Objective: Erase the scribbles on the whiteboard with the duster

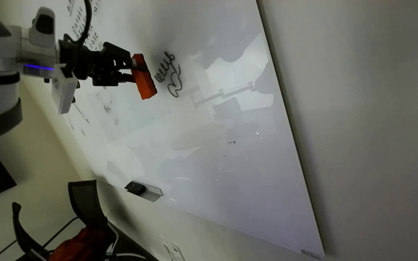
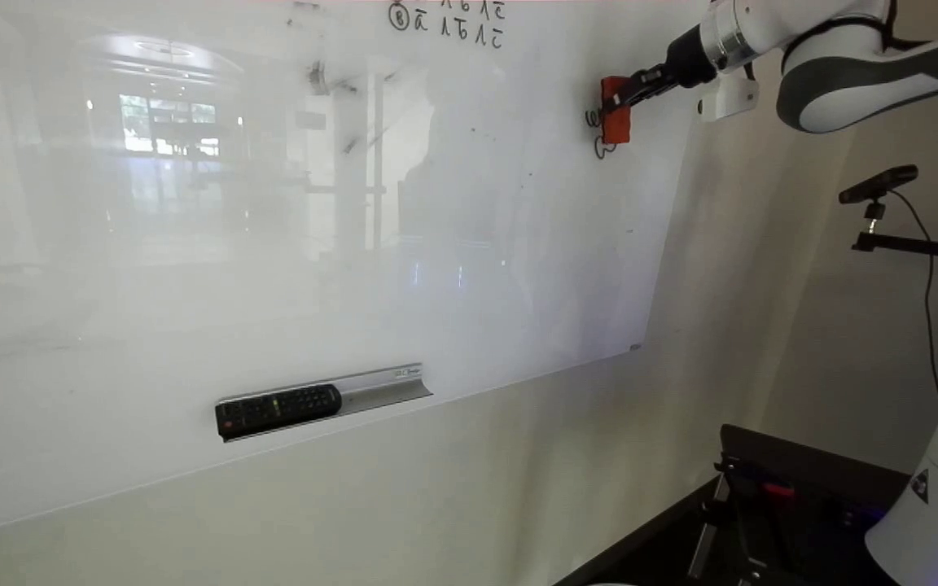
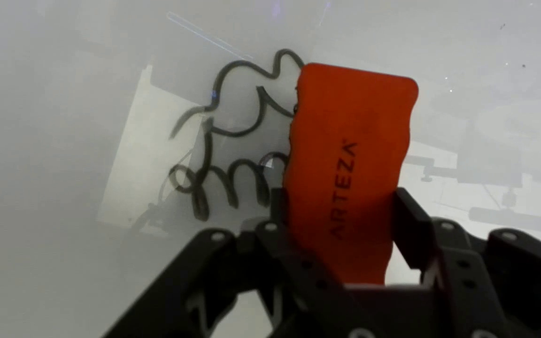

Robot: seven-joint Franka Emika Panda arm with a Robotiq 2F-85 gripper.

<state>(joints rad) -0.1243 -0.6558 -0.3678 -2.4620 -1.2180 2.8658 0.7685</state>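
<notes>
The red-orange duster, marked ARTEZA, is gripped by its long sides between the black fingers of my gripper. The scribbles are bold black loops with a wavy line, left of the duster in the wrist view, which covers some of their ends. In an exterior view the scribbles show just right of the duster. Elsewhere the duster hides part of them. Behind everything stretches the glossy whiteboard. Whether the duster touches its surface I cannot tell.
A small tray on the board's lower edge holds a black remote control. Rows of handwriting and smudges mark the board elsewhere. A chair stands below, and a camera sits on a bracket by the arm.
</notes>
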